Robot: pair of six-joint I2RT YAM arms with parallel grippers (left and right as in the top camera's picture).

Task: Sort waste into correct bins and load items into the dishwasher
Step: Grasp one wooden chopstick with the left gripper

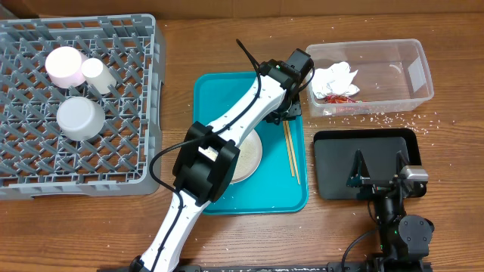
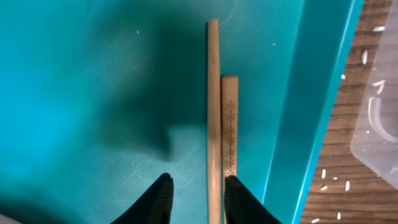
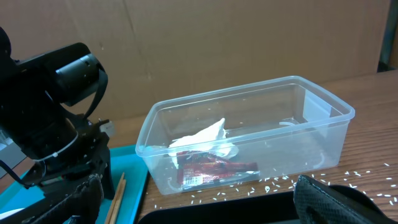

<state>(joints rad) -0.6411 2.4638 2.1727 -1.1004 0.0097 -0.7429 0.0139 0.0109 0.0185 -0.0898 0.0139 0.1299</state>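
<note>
Two wooden chopsticks (image 1: 291, 147) lie side by side along the right side of the teal tray (image 1: 219, 91). My left gripper (image 1: 291, 113) is low over their far end. In the left wrist view it is open (image 2: 198, 180), with one chopstick (image 2: 213, 93) between the fingers and the right finger over the other. A white plate (image 1: 249, 155) on the tray is partly hidden by the left arm. The clear tub (image 1: 393, 72) holds the napkin (image 1: 335, 77) and red wrapper (image 1: 342, 96). My right gripper (image 1: 378, 168) is open and empty over the black tray (image 1: 333, 166).
The grey dish rack (image 1: 155, 106) at left holds a pinkish bowl (image 1: 65, 66), a small white cup (image 1: 97, 74) and a white bowl (image 1: 80, 117). Rice grains (image 1: 393, 119) lie scattered on the wood between the tub and the black tray.
</note>
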